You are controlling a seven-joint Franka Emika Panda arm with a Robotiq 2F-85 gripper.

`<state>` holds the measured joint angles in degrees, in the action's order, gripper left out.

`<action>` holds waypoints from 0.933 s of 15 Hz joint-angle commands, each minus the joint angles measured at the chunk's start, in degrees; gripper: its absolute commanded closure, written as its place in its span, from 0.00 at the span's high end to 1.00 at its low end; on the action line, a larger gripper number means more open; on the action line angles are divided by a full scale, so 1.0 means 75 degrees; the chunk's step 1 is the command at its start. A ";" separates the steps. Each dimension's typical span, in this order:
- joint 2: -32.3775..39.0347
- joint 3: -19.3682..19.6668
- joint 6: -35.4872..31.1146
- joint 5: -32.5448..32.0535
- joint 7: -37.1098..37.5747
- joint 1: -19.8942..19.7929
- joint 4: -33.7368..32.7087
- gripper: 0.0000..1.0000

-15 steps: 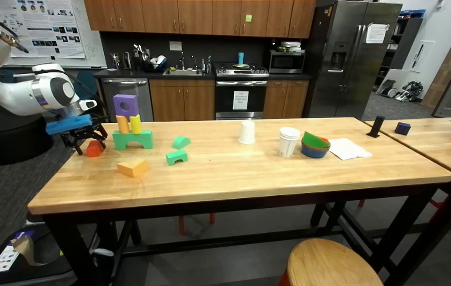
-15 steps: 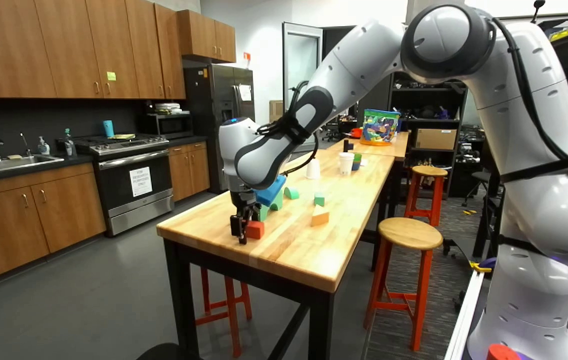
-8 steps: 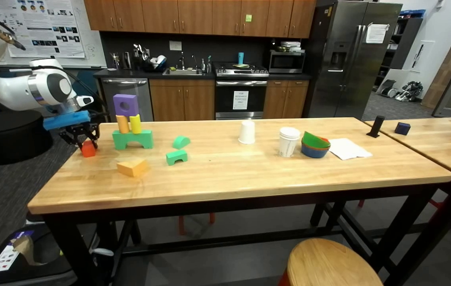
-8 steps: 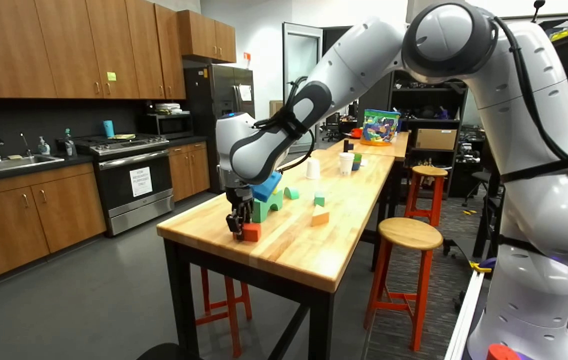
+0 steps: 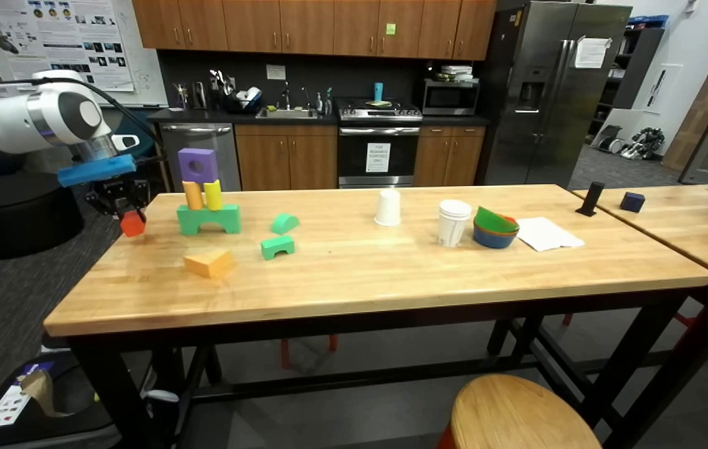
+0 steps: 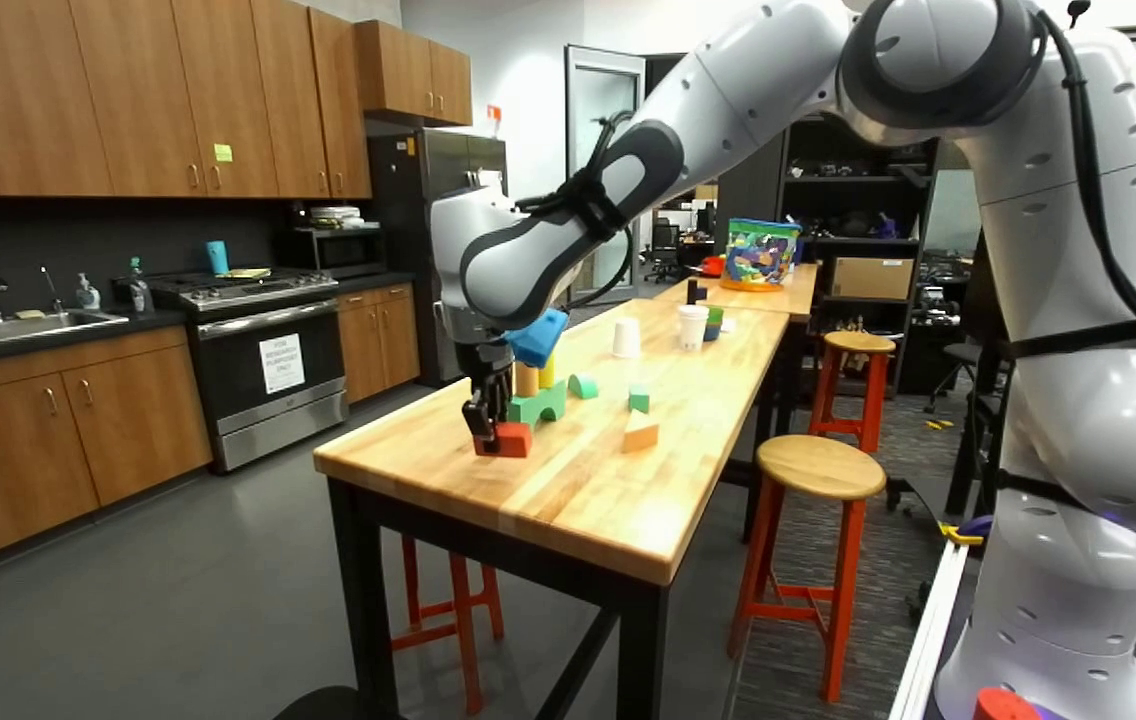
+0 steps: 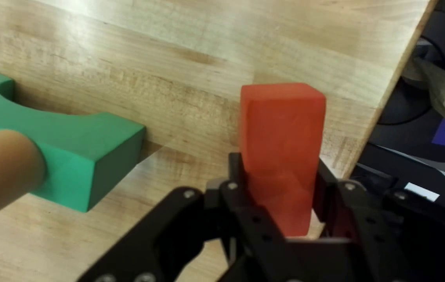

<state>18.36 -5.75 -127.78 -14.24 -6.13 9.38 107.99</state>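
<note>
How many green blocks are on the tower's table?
3 in an exterior view: large arch under the yellow pillar, half-round to its right, small arch in front of that. Others may be hidden.

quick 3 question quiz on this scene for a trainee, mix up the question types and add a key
1. True or false: the gripper holds the red block.

2. In an exterior view, what does the purple block rest directly on?
a) a cup
b) two cylinders
c) the green arch

3. Fill the gap: the lowest of the stacked bowls is ___.

Key
1. True
2. b, one orange and one yellow
3. Blue
</note>
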 commanded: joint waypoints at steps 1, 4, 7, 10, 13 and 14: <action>-0.0774 -0.0070 0.0467 0.0005 -0.0356 -0.0066 0.0348 0.16; -0.1191 -0.0085 0.0718 -0.0082 -0.0623 -0.0072 0.0469 0.16; -0.1531 -0.0124 0.0870 -0.0087 -0.1095 -0.0097 0.0615 0.16; -0.1770 -0.0141 0.0899 -0.0274 -0.1615 -0.0091 0.0799 0.16; -0.1919 -0.0175 0.0880 -0.0380 -0.2419 -0.0110 0.0965 0.16; -0.1946 -0.0183 0.0896 -0.0375 -0.2725 -0.0118 0.1002 0.16</action>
<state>6.20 -6.30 -121.45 -15.86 -21.11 9.35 113.26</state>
